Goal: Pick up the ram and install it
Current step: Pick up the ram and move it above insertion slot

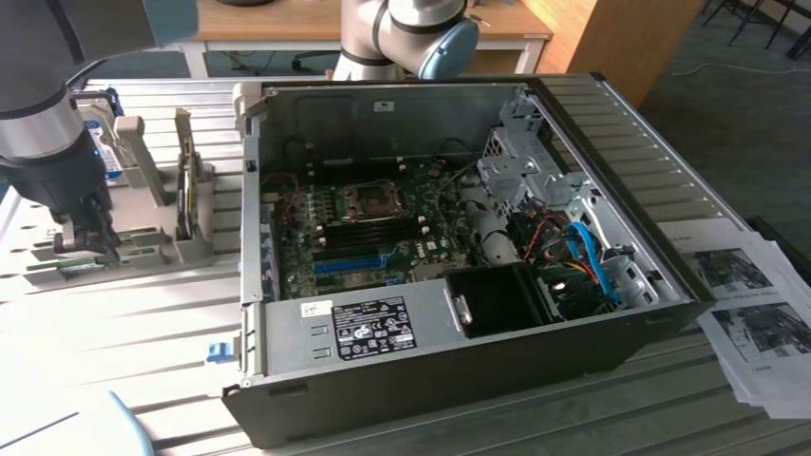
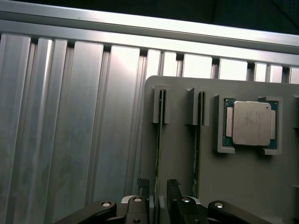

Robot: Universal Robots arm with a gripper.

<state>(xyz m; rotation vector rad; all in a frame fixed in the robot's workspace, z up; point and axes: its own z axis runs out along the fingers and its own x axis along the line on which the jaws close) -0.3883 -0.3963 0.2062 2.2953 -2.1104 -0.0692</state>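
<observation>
The tool (image 1: 84,251), at nine o'clock from the open computer case (image 1: 419,328), hangs nearly closed over the grey holder (image 2: 180,158) on the counter (image 2: 70,140), a finger either side of the ram (image 2: 159,154). The ram stands on edge in its slot, likely so fingers can straddle it. Its long axis runs straight away from the tool.

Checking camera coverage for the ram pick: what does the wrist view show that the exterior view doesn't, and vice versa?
Wrist view: silver processor chip in its recess, and two ram sticks edge-on in the holder's slots, the nearly closed gripper straddling one. Exterior view: open computer case with motherboard, papers beside it. Both: the gripper, grey holder, slatted metal table.
</observation>
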